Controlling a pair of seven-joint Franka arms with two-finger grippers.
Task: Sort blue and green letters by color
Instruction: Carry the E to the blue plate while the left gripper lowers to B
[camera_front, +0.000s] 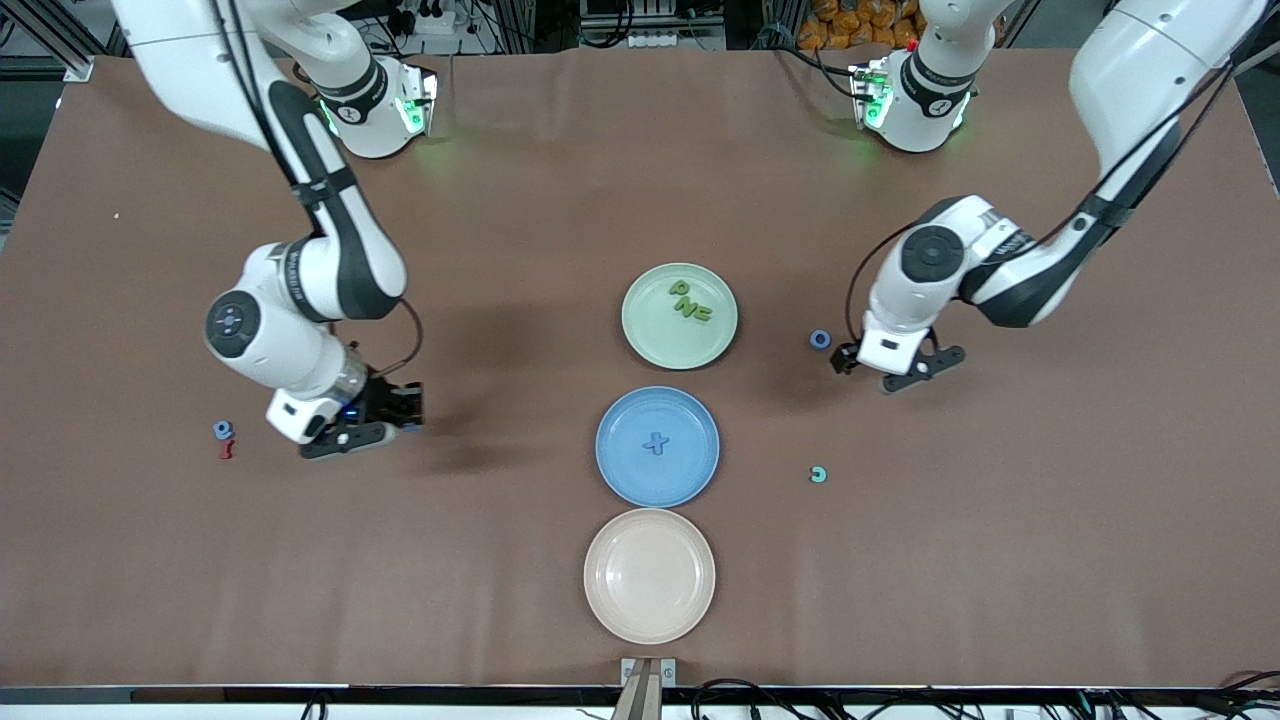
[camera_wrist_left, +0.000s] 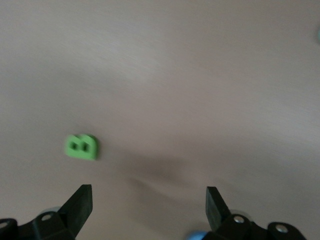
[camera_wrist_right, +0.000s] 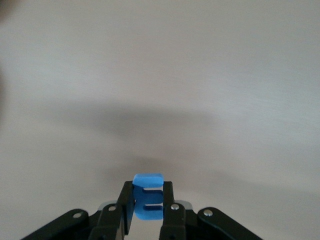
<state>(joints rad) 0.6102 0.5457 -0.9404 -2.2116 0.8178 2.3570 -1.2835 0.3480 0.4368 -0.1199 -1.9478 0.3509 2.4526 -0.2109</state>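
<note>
Brown cloth: covers the whole tabletop (camera_front: 640, 180), matte, with faint creases.
Room: metal framing, cables and a heap of orange things show past the edge where the arm bases stand.
Plates: three, in a row down the middle; green plate (camera_front: 679, 315) nearest the bases, blue plate (camera_front: 657, 446) next, pale pink plate (camera_front: 649, 575) by the camera-side edge.
Green letters: three lie together on the green plate (camera_front: 690, 300); a fourth, a green B (camera_wrist_left: 81, 146), lies on the bare cloth and shows only in the left wrist view.
Blue letters: one cross-shaped blue letter (camera_front: 656, 443) on the blue plate; a blue ring letter (camera_front: 820, 339) on the cloth just beside the left gripper; a second blue ring letter (camera_front: 222, 429) near the right arm's end; one blue block letter (camera_wrist_right: 148, 196) held.
Other pieces: a dark red letter (camera_front: 227, 449) touching or just beside the second ring; a teal C-shaped letter (camera_front: 819, 474) alone on the cloth toward the left arm's end.
Left gripper (camera_front: 905, 372): fingers spread wide, nothing between them, over bare cloth by the green B.
Right gripper (camera_front: 385, 420): clamped on the blue block letter, over bare cloth between the red letter and the blue plate.
In the way: a blue ring letter lies between the left gripper and the green plate; nothing lies between the right gripper and the plates.
</note>
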